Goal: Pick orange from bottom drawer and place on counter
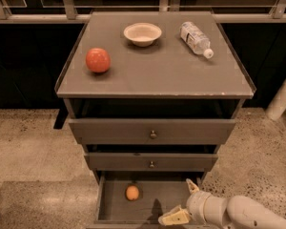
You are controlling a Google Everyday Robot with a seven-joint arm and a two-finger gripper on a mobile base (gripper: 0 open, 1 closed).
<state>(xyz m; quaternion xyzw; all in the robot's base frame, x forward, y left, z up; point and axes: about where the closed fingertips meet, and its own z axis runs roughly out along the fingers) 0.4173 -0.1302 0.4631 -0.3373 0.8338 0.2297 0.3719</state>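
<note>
The orange (132, 192) is a small pale-orange ball lying in the open bottom drawer (109, 210), left of its middle. My gripper (184, 202) is open over the right front part of that drawer, with one pale finger (174, 217) low at the front and the other (192, 185) higher up. It is to the right of the orange and apart from it, holding nothing. The counter (157, 70) is the grey-brown top of the cabinet.
On the counter stand a red-orange apple-like fruit (97, 60) at left, a pale bowl (142, 34) at the back and a plastic bottle (196, 38) lying at back right. The two upper drawers (152, 134) are slightly pulled out. A white post (282, 99) stands at right.
</note>
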